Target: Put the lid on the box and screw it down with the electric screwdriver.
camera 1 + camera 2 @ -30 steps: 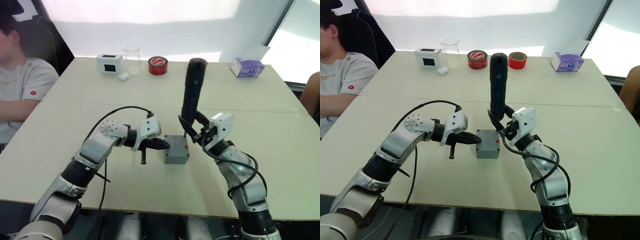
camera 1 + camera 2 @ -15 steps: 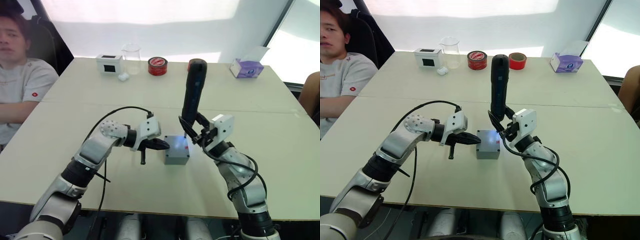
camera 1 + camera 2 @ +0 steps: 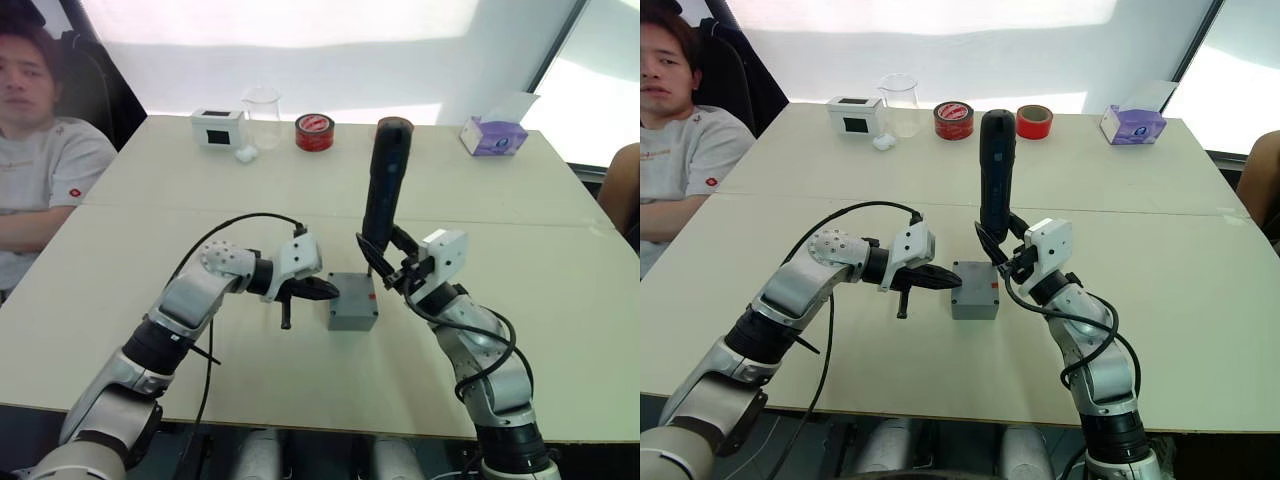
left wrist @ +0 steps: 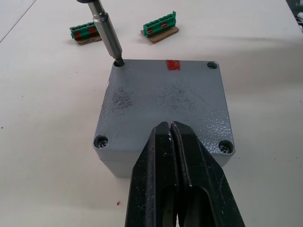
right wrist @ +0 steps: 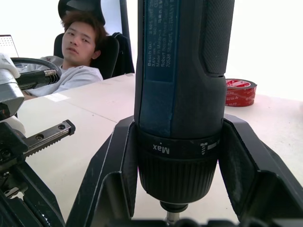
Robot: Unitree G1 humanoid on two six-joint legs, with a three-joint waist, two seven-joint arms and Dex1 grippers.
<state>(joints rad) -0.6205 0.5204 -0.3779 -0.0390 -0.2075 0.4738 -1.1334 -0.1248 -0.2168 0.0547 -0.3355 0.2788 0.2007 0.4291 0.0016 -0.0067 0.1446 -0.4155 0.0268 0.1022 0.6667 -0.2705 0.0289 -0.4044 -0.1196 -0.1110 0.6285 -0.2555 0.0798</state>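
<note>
The grey box (image 3: 352, 308) sits mid-table with the lid (image 4: 163, 97) on top of it; a red mark shows at the lid's right edge. My right gripper (image 3: 385, 262) is shut on the electric screwdriver (image 3: 384, 185), which stands upright with its metal bit (image 4: 108, 33) set in the lid's corner screw hole. My left gripper (image 4: 171, 131) is shut, its tips at the lid's left edge. Screws sit in the two left corner holes.
Two green terminal blocks (image 4: 160, 25) lie just to the right of the box. At the table's far edge stand a white box with a black screen (image 3: 218, 126), a glass beaker (image 3: 263, 112), red tape rolls (image 3: 953, 119) and a tissue box (image 3: 493, 130). A person (image 3: 40, 150) sits at far left.
The light on the lid seen half a second ago is gone. The screwdriver stays upright over the same corner. The left gripper has not moved.
</note>
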